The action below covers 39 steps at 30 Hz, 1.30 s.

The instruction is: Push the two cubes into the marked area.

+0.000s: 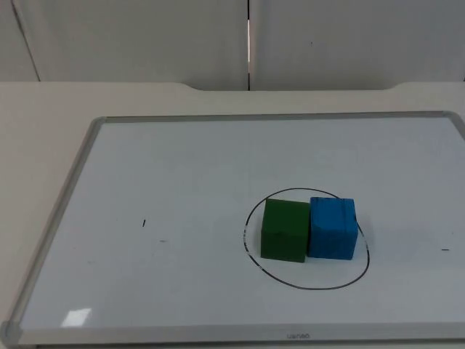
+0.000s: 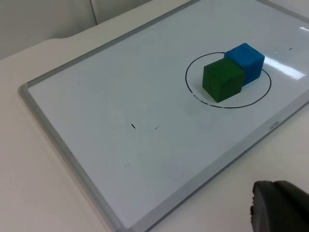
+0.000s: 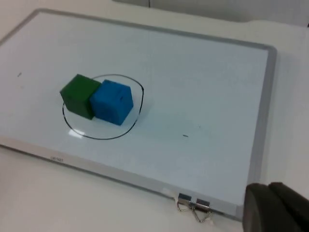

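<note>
You have a whiteboard point(image 1: 182, 189) with a grey metal frame lying flat on the white table top point(image 1: 43, 116), and its near edge carries a small printed brand mark. A binder clip point(image 3: 194, 205) sits at the board's near rim, by the right arm's side. On the board a black hand-drawn circle point(image 1: 305, 285) marks the area, toward the near right part of the board in the top view. Both cubes stand inside that circle, side by side and touching. The green cube point(image 1: 284, 230) is on the left, matte with a faint wood grain; the blue cube point(image 1: 333, 227) is on the right, a bright painted blue with scuffed darker streaks. A few short pen ticks dot the board well apart from the circle. Farther back, the table ends at the grey partition wall point(image 1: 145, 36), split by a vertical seam.

The left gripper point(image 2: 280, 205) and the right gripper point(image 3: 277, 208) each wait off the board's near edge, well apart from the cubes; their fingers are closed.
</note>
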Motion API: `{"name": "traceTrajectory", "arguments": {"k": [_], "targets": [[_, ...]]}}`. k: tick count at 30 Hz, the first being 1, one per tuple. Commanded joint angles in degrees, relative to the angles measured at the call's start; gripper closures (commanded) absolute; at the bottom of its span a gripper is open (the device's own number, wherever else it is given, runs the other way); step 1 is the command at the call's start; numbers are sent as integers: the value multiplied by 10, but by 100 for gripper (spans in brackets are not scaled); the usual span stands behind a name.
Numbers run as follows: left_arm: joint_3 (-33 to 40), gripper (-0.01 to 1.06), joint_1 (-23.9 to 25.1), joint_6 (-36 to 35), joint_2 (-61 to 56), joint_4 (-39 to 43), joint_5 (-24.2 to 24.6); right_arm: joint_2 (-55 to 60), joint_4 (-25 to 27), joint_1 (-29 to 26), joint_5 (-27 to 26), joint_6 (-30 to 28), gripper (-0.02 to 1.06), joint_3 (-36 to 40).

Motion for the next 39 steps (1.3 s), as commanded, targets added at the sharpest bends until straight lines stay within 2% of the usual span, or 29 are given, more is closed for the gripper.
{"name": "traceTrajectory", "arguments": {"k": [1,24,26,29,30,31,34,35,39], "targets": [[2,105,1,-4,-3,2,0,-1,3,-3,-25,2,105,13],[2,105,1,-5,-3,2,0,-1,3,-3,-25,1,105,12],[2,105,1,-5,-3,2,0,-1,3,-3,-25,1,102,12],[2,105,1,-5,-3,2,0,-1,3,-3,-25,1,89,12],[2,105,1,-5,-3,2,0,-1,3,-3,-25,1,89,12],[2,104,1,-5,-3,2,0,-1,3,-3,-25,1,82,12],[2,89,1,-6,-3,2,0,-1,3,-3,-25,1,60,12],[2,89,1,-6,-3,2,0,-1,3,-3,-25,1,60,12],[2,53,1,-10,-3,4,0,-1,3,-3,-25,1,35,12]]}}
